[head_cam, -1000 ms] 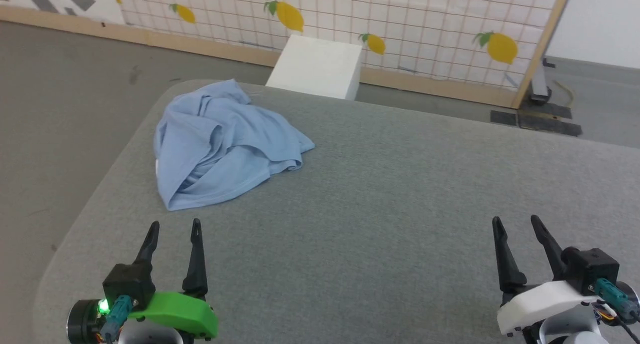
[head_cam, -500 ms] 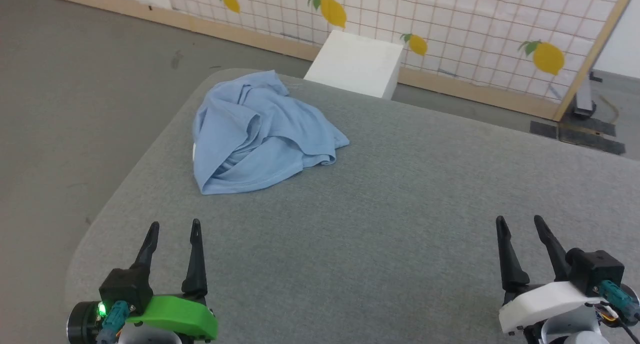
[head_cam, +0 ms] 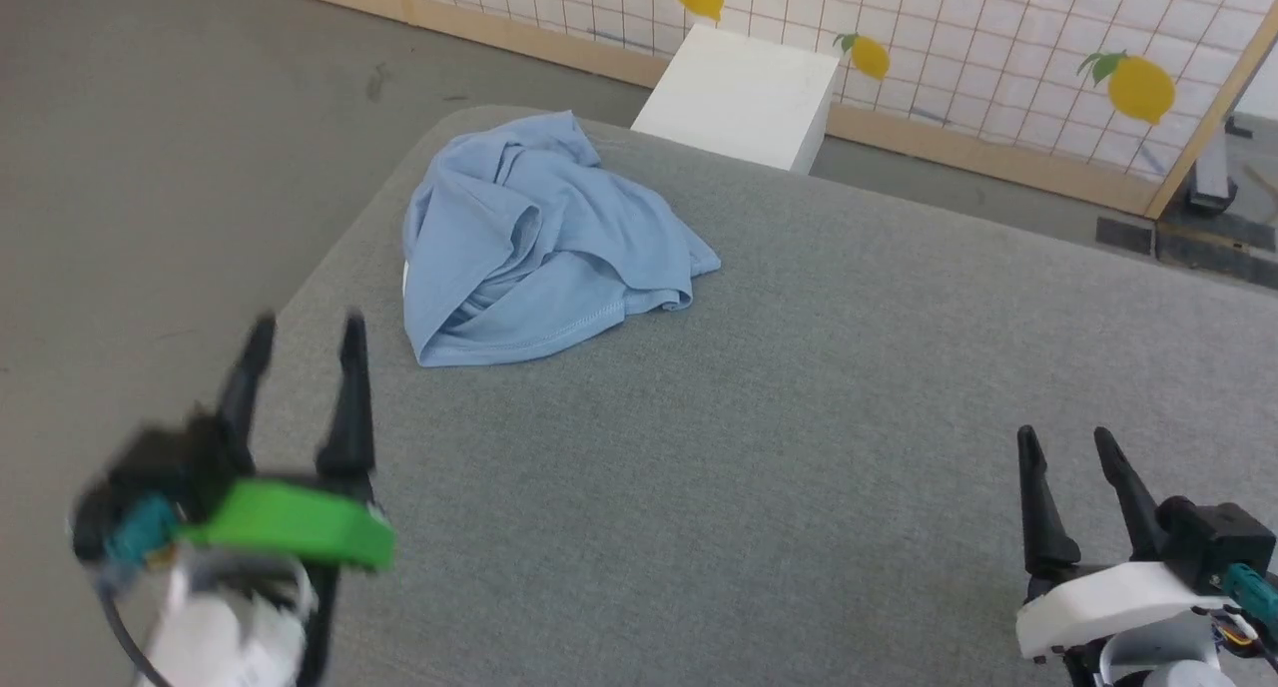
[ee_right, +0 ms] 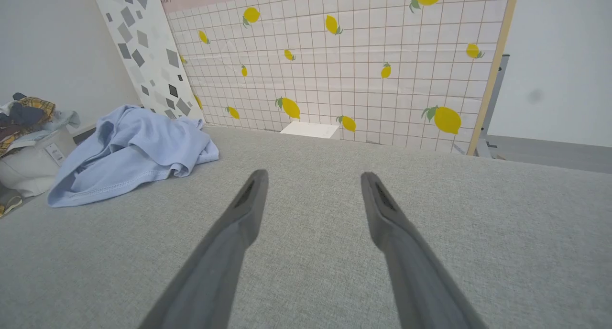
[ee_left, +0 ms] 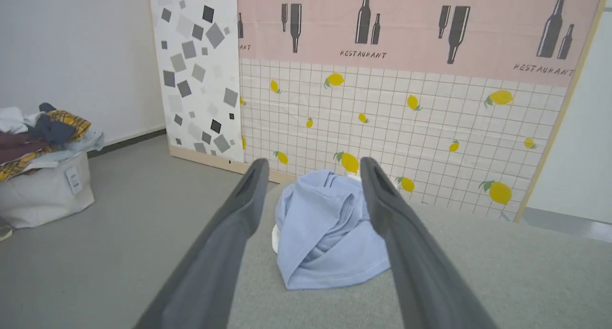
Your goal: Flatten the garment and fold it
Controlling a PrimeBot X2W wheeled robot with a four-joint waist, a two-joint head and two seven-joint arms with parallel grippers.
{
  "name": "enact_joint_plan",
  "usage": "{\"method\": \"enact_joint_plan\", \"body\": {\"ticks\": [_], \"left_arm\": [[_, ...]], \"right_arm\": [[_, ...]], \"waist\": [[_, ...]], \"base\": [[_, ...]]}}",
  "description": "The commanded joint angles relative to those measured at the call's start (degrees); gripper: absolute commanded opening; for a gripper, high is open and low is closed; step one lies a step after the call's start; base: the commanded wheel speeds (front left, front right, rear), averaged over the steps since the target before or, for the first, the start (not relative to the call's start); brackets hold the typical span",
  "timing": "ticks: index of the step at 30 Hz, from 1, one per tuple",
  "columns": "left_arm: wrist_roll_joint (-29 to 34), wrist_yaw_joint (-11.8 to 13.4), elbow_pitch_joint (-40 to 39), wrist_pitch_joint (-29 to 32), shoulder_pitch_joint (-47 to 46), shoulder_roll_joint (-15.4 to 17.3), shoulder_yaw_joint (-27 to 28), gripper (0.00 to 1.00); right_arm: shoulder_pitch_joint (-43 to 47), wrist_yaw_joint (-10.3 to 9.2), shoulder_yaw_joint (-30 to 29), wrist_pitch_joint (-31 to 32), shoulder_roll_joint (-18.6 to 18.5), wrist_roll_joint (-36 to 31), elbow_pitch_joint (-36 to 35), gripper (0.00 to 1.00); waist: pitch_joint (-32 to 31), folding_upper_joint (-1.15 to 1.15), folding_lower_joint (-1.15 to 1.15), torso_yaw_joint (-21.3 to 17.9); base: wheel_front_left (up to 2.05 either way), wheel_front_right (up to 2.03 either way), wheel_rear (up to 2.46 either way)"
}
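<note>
Lower left of head view: left gripper (head_cam: 307, 326) with green shell, blurred, two long dark fingers spread apart, holding nothing, over the left edge of the grey fabric-covered table (head_cam: 799, 417). Upper left of centre: crumpled light blue short-sleeved garment (head_cam: 539, 238), heaped on the table's far-left corner, stitched hem towards the camera, well apart from both grippers. Noted in left wrist view framed between that gripper's fingers, untouched. Upper centre: white rectangular box (head_cam: 744, 93) on the floor behind the table, before the lemon-printed grid panel (head_cam: 998, 58). Lower right: right gripper (head_cam: 1063, 437) with white shell, fingers likewise parted, empty, above bare table.
</note>
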Motion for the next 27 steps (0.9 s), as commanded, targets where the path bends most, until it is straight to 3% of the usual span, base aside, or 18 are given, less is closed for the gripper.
{"method": "enact_joint_plan", "body": {"ticks": [1, 6, 12, 27], "left_arm": [[-1.37, -0.60, -1.24, 2.05, -3.17, 1.56, -0.26, 1.00], [-7.76, -1.33, -2.92, 12.17, -12.52, 6.23, -1.08, 1.00], [-13.68, -1.83, 2.41, 21.27, -22.74, 12.21, -1.60, 1.00], [-23.12, -2.23, 20.78, 33.76, -40.63, 16.10, -6.24, 1.00]], "right_arm": [[-0.88, -0.07, -0.59, -0.71, 0.03, 0.50, 0.25, 1.00], [-1.34, -0.07, -1.88, -1.32, 0.04, -0.18, -0.29, 1.00], [-2.33, -0.08, -3.45, -2.02, 0.04, -2.15, -3.23, 1.00], [-4.14, -0.09, -2.46, -1.43, 0.05, -7.51, -13.56, 1.00]], "waist": [[0.82, 0.00, 0.00, 0.19], [2.91, 0.00, 0.00, -0.50], [6.41, 0.00, 0.00, -1.47], [17.69, 0.00, 0.00, -4.41]], "base": [[0.00, 0.00, 0.00], [0.00, 0.00, 0.00], [0.00, 0.00, 0.00], [0.00, 0.00, 0.00]]}}
